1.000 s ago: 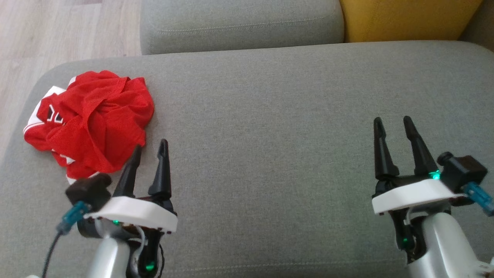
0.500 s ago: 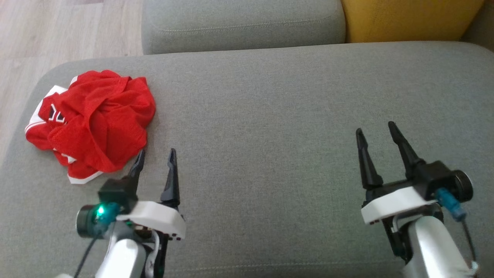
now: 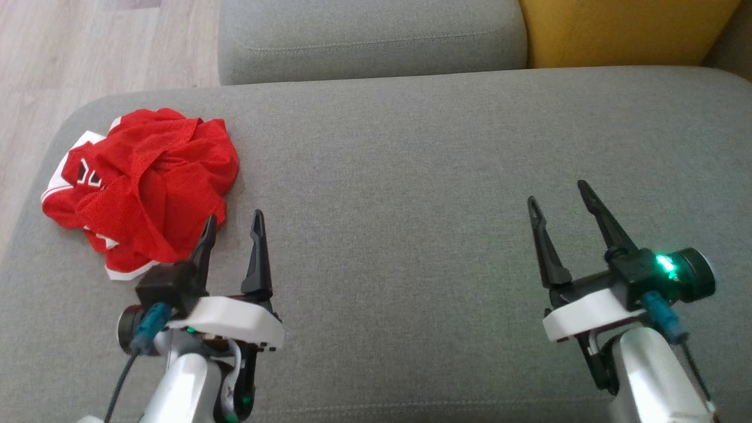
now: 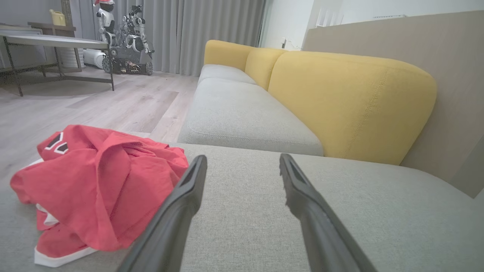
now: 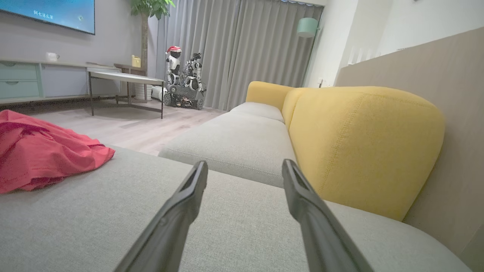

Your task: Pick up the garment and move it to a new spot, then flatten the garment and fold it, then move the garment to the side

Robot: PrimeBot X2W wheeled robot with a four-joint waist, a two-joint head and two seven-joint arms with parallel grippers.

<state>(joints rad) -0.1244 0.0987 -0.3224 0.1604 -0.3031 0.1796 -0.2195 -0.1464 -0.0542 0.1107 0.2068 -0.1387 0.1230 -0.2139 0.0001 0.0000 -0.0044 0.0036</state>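
A crumpled red garment with white trim lies bunched at the left end of the grey sofa seat. It also appears in the left wrist view as a red heap and at the left edge of the right wrist view. My left gripper stands open just right of the garment's near edge, its left finger beside the cloth, nothing between the fingers. Far to the right, my right gripper is open over bare cushion and holds nothing.
A second grey seat cushion lies beyond, with a yellow backrest at the upper right. Wooden floor borders the seat's left end. A table and a small robot stand across the room.
Both wrists have rolled, so their cameras now sit differently. The right gripper has shifted left. The left gripper dipped back and then came forward again beside the garment.
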